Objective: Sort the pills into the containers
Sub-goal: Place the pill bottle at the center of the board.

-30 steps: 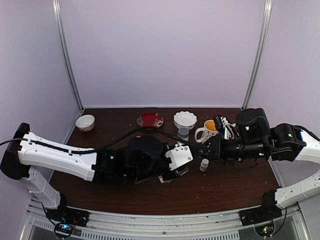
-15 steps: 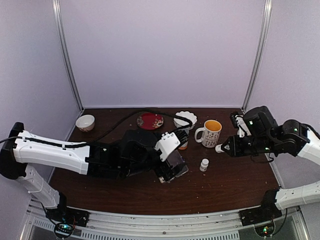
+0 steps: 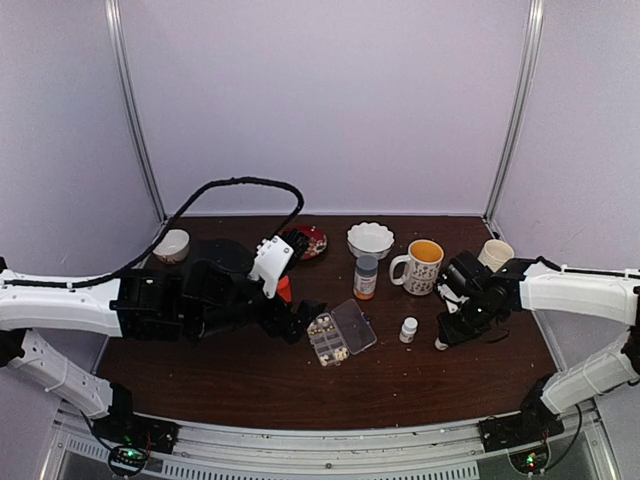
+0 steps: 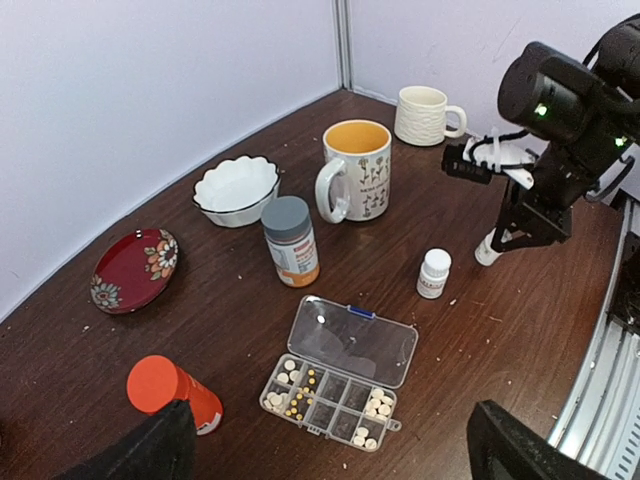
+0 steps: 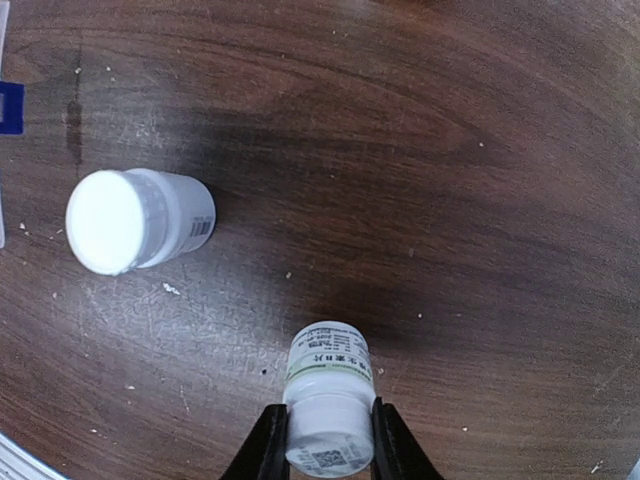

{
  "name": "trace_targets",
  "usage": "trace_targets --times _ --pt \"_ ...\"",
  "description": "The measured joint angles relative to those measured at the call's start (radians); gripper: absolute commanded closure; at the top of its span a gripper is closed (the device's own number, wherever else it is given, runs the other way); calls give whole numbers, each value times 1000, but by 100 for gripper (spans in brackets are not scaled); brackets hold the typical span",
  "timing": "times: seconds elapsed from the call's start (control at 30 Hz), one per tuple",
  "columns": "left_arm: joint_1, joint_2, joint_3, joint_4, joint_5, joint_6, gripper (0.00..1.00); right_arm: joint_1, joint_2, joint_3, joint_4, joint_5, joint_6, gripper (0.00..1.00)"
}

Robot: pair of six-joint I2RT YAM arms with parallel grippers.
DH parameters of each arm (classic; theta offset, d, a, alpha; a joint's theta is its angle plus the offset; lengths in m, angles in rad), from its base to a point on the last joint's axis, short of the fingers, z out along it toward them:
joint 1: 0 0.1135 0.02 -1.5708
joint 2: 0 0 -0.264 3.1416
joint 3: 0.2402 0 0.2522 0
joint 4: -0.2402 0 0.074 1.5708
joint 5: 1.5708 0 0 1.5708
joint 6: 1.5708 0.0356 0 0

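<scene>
Two grippers in view: left gripper [image 3: 303, 318] spread wide just left of the open pill box [image 4: 352, 345], right gripper [image 5: 327, 428] pinching a small white bottle [image 5: 328, 370]. Pills [image 4: 376, 405] sit in several cells of the box, mid-surface [image 5: 450, 150].

My left arm [image 3: 70, 305]: stretched low, from the left edge toward the middle of the frame.
My left gripper [image 3: 298, 320]: just left of centre, jaws spread wide. In the wrist view its fingers [image 4: 150, 450] sit in the two bottom corners.
My right arm [image 3: 575, 290]: reaches in from the right edge, wrist bent downward.
My right gripper [image 3: 443, 338]: points straight down, clamped on either side of a small white bottle [image 5: 327, 400].
</scene>
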Motion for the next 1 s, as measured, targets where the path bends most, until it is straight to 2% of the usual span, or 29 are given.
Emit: trace_targets --times 0.17,0.3,0.6,0.8,1.0 --pt "0 -67 -48 -13 -18 -25 2 -20 103 12 52 -20 -49 53" --pt "0 -122 -100 -24 -35 -53 2 -20 101 13 66 -27 -69 41" --pt "0 -168 -112 -55 -82 -122 2 -6 30 48 79 -43 -112 42" --pt "0 -162 -110 -55 -87 -129 2 42 68 116 100 -58 -126 42" --pt "0 -127 -71 -74 -86 -121 2 73 192 178 123 -62 -129 52"
